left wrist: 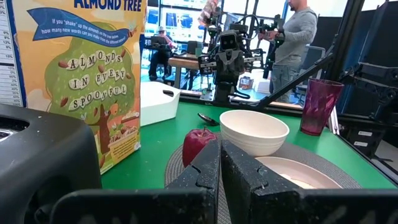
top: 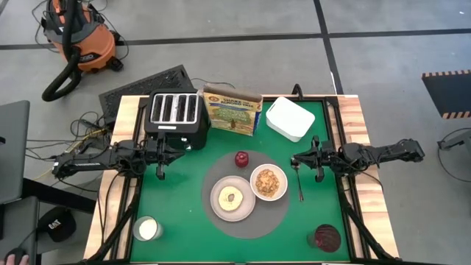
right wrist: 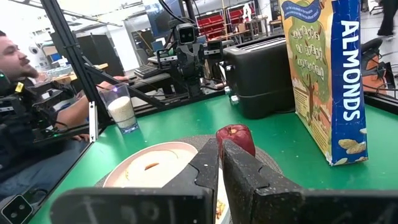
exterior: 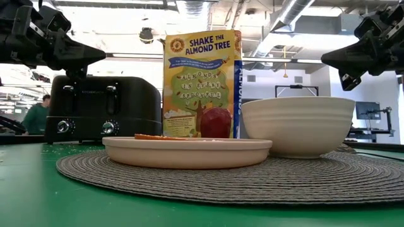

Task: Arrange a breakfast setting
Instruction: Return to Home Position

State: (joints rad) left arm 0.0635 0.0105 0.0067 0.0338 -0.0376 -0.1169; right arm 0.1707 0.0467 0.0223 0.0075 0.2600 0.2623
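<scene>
We see the breakfast things gathered on a round grey placemat (top: 257,217) in the middle of the green desk (top: 176,199). The pale plate (top: 216,199) sits on the mat with the round toasted bread (top: 233,196) lying flat at its centre. The white bowl (top: 254,177) stands at 2 o'clock of the plate, touching or just beside it, and holds brown cereal (top: 269,183). The apple (top: 241,159) stands upright at 12 o'clock of the plate, on the mat's edge. The spoon (top: 298,181) lies on the bare desk at 3 o'clock of the bowl, just off the mat, its length running from 12 to 6.

The left end effector (left wrist: 219,152) hangs at 9 o'clock of the desk, beside the black toaster (top: 175,114). Its fingers are pressed together on nothing. The right end effector (right wrist: 221,149) hangs at 3 o'clock, just above the spoon's far end, likewise closed and empty.

A cereal box (top: 232,109) stands at 12 o'clock, a white container (top: 290,118) at 1 o'clock, a glass of milk (top: 147,228) at 7 o'clock and a dark-red cup (top: 326,238) at 5 o'clock.
</scene>
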